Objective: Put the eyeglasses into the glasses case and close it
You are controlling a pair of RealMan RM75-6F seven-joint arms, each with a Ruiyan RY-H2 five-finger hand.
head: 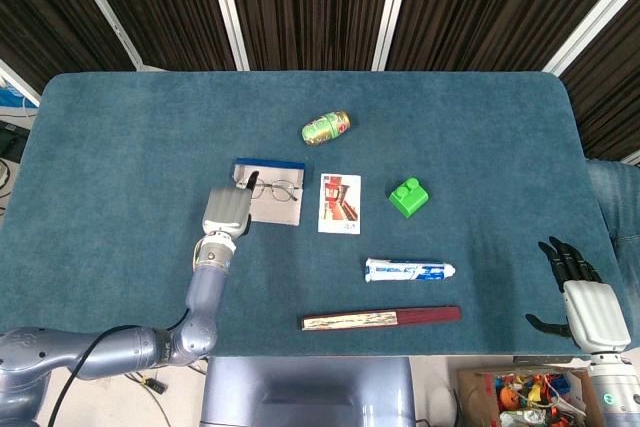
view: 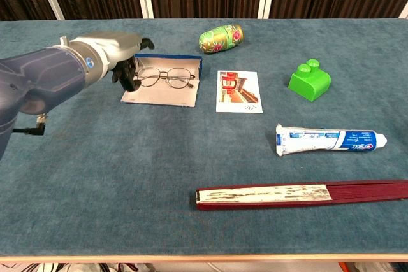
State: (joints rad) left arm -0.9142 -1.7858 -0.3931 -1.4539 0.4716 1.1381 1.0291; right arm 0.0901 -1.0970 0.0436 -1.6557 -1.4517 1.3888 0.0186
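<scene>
Open glasses case [head: 268,204] near the middle of the blue table [head: 120,147], lid edge on the far side, with eyeglasses [view: 165,77] lying folded inside, lenses up. Left hand [head: 227,210] at the case's left end, fingers curled downward at its edge; from the chest view, dark fingertips [view: 127,76] just beside the left lens, contact with the frame impossible to tell, and likewise whether anything is gripped. Right hand [head: 580,292] well apart from the case, off the table's near right corner, fingers spread and holding nothing. Just right of the case, a picture card [head: 339,203] lying flat. Beyond the case and slightly right, a green patterned egg-shaped container [head: 326,128] on its side. Farther right of the card, a green toy block [head: 408,196]. Nearer than the case and to its right, a toothpaste tube [head: 409,270], and nearer still a folded fan [head: 381,318] lying crosswise.
</scene>
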